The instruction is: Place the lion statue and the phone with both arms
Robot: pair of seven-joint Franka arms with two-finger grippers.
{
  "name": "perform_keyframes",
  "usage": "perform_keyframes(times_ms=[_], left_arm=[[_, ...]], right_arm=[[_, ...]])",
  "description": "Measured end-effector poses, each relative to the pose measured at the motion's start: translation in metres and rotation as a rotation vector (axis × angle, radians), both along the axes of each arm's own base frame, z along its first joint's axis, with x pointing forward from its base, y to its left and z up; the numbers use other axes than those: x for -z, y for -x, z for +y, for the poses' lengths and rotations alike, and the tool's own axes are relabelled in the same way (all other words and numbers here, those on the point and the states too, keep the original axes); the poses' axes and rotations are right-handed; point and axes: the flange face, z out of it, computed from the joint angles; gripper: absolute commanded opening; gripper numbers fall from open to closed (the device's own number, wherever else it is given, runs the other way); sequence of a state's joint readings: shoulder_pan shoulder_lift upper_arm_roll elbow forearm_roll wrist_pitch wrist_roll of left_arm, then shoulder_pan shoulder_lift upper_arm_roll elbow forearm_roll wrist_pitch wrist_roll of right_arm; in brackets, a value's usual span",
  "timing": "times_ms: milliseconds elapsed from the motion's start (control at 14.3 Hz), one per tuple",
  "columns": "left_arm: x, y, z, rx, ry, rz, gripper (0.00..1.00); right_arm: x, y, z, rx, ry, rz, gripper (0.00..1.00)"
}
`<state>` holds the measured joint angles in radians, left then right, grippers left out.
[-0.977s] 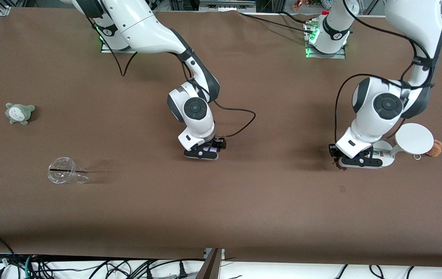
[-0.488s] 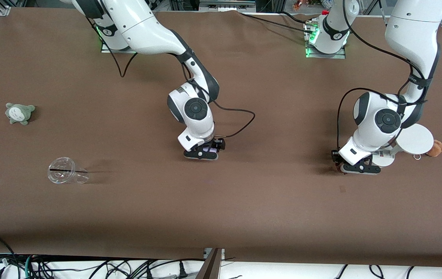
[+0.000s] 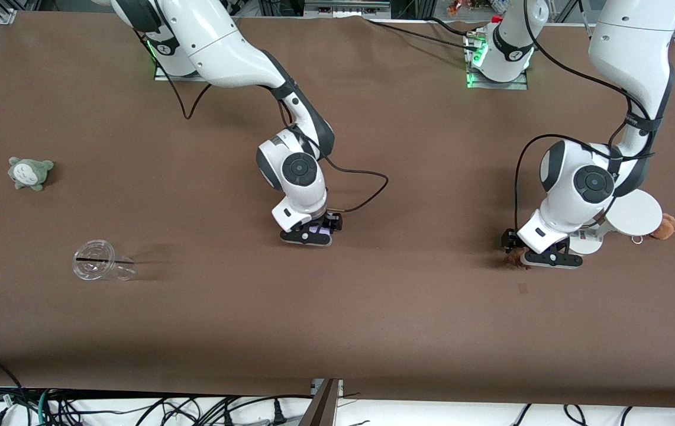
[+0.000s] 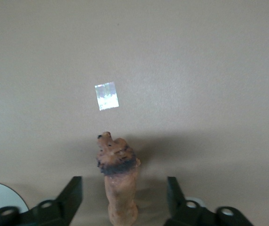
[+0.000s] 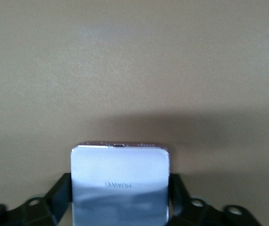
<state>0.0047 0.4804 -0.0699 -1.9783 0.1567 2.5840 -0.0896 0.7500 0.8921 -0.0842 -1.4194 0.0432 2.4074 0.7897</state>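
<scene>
The lion statue (image 4: 118, 183) is sitting low between the left gripper's (image 3: 541, 258) fingers (image 4: 68, 197), which are spread well wide of it on both sides, not touching. In the front view you only catch a bit of the brown figurine (image 3: 514, 255) poking out from under that gripper, toward the left arm's end of the table. There's a small shiny patch of tape (image 4: 106, 96) on the brown table (image 3: 372, 307) just past the statue's head.

The phone (image 5: 120, 186) is between the right gripper's (image 3: 307, 235) open fingers (image 5: 59, 190), one along each long edge, not pinched yet, down low around the middle of the table; can't tell if it's actually touching the surface.

Beside the left gripper is a white round-disc stand (image 3: 630, 214), with a tan-brown plush toy with a ring (image 3: 662, 227) right against it. Over at the right arm's end, a clear plastic cup (image 3: 100, 267) lies tipped on its side with a dark straw across it, nothing else visible inside. A grey-green plush (image 3: 29, 173) sits farther from the front camera than the cup.
</scene>
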Motion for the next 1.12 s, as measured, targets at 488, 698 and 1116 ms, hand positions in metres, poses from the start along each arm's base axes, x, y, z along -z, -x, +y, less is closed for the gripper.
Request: perform_keyframes(times_ms=[488,698,1116], left_arm=[[-0.13,0.001,0.001,-0.052,0.004,0.02,1.0],[-0.221,0.003,0.027,-0.09,-0.003,0.064,1.0],[-0.31,-0.003,0.063,-0.079,0.037,0.071,1.0]], right_arm=[[-0.033,-0.058,-0.061,-0.049,0.021,-0.05,0.42],[-0.056,-0.108,-0.155,-0.144,0.06,-0.031,0.42],[-0.05,-0.145,-0.299,-0.242,0.103,0.065,0.42]])
